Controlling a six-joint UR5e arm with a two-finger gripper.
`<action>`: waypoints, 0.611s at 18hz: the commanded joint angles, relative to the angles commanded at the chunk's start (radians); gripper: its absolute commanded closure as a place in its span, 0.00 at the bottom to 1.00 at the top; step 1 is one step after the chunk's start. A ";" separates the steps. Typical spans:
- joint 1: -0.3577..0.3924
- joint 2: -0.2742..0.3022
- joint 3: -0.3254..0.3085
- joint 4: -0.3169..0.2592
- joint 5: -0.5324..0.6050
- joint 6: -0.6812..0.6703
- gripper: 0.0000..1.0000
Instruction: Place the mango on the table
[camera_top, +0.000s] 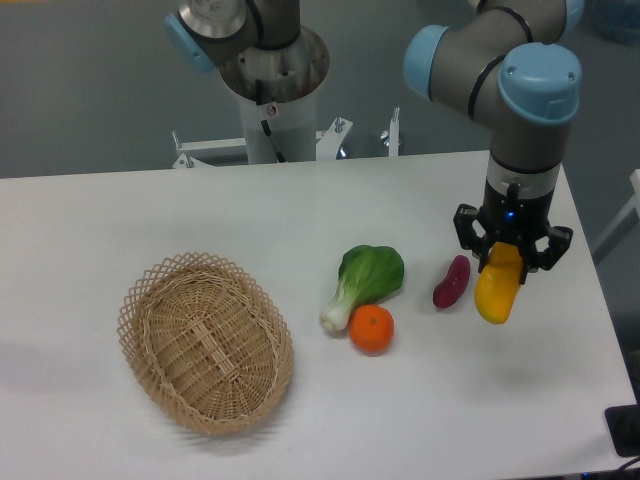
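One fixed camera view shows it all. No writing or brand can be read anywhere; only a small red-and-white sticker on the robot's base column (268, 108), too small to make out. The gripper (509, 258) has its jaws closed around the orange top end of the mango (498, 287), which hangs yellow end down over the white table (150, 210). Just left of the jaws lies a dark-red oblong vegetable (451, 281); further left a bok choy (364, 281) and an orange (371, 328), then a wicker basket (206, 340) well apart.
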 joint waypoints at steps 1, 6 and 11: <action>0.000 0.000 -0.002 0.002 0.000 0.000 0.64; -0.002 -0.003 0.000 0.002 0.000 0.000 0.64; -0.003 -0.009 0.006 0.002 0.000 -0.002 0.64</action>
